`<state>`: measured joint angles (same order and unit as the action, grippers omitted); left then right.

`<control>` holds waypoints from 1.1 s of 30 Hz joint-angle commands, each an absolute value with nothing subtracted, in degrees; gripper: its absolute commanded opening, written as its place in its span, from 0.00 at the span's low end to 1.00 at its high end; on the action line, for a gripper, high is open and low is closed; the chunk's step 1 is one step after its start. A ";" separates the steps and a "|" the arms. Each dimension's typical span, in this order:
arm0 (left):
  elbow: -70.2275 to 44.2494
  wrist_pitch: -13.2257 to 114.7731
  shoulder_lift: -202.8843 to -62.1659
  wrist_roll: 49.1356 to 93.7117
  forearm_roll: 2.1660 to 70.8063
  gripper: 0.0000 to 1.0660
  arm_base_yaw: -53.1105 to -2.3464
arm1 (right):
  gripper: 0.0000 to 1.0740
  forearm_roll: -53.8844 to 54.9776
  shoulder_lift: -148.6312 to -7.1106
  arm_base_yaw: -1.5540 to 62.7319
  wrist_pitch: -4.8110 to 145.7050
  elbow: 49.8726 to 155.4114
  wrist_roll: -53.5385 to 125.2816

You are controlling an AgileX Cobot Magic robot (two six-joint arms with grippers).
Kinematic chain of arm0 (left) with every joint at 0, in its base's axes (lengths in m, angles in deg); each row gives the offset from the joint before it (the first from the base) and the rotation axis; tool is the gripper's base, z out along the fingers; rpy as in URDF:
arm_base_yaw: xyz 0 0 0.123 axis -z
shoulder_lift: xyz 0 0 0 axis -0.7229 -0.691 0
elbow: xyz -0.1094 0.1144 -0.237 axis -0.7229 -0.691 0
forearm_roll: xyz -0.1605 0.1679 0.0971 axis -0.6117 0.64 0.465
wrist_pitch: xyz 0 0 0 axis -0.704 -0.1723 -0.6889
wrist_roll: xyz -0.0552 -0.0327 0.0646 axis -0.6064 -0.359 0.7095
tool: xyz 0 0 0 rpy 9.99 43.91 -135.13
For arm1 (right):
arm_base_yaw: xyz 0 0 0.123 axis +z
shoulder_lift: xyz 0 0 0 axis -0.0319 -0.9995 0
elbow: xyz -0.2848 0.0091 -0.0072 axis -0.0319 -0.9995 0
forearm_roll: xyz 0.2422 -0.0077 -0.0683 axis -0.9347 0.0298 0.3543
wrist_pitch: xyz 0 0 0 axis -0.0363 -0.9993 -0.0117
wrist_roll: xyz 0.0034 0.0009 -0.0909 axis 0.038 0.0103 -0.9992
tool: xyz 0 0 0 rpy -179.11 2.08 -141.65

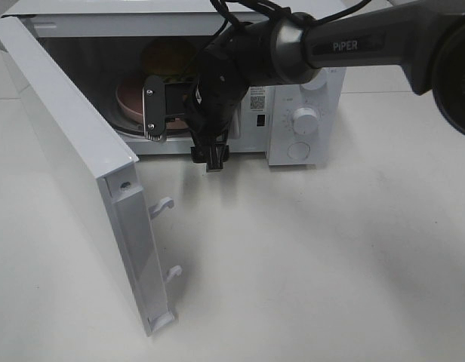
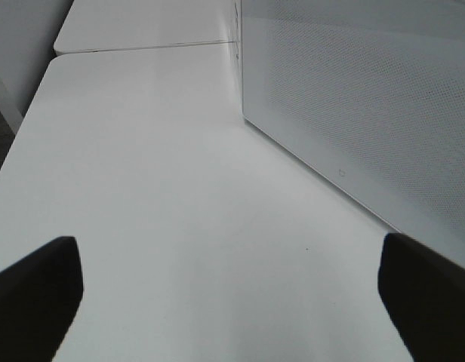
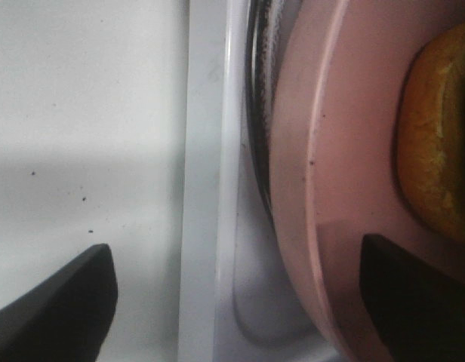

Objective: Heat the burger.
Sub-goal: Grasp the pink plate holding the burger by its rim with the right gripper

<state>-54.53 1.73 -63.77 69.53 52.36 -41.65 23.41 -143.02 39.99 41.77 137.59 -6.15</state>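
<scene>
The microwave (image 1: 300, 98) stands on the white table (image 1: 308, 256) with its door (image 1: 74, 158) swung wide open toward the left side of the high view. Inside, the burger (image 1: 168, 54) sits on a pink plate (image 1: 130, 102) resting on the turntable; from above only its golden-brown bun shows, behind the arm.

The right arm (image 1: 353, 45) reaches in from the right edge to the cavity mouth, its gripper (image 1: 158, 105) at the plate's front rim. In the right wrist view the right gripper (image 3: 240, 302) has its fingers (image 3: 63, 309) spread wide — one dark fingertip over the table outside the microwave's sill (image 3: 206, 188), the other over the plate (image 3: 338, 188). They hold nothing. The burger (image 3: 440, 136) shows as an orange-brown edge on the plate, just beyond that finger.

The left wrist view shows the left gripper (image 2: 232, 302) low above the bare table (image 2: 164, 188), its two dark fingertips (image 2: 36, 290) far apart at the edges of the frame and empty. Beside it runs a white perforated panel (image 2: 361, 98) — the microwave's door or side wall, I cannot tell which. The left arm itself is outside the high view.
</scene>
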 commanded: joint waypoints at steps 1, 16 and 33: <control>-54.70 2.30 -62.40 69.53 52.19 0.94 -41.71 | 0.78 22.83 -143.99 39.93 42.23 138.80 -5.52; -54.70 2.30 -62.45 69.53 52.24 0.94 -41.71 | 0.74 21.52 -146.57 38.67 42.29 141.83 -5.52; -54.70 2.30 -62.45 69.53 52.30 0.94 -41.71 | 0.63 23.29 -145.65 38.32 38.73 141.78 -4.49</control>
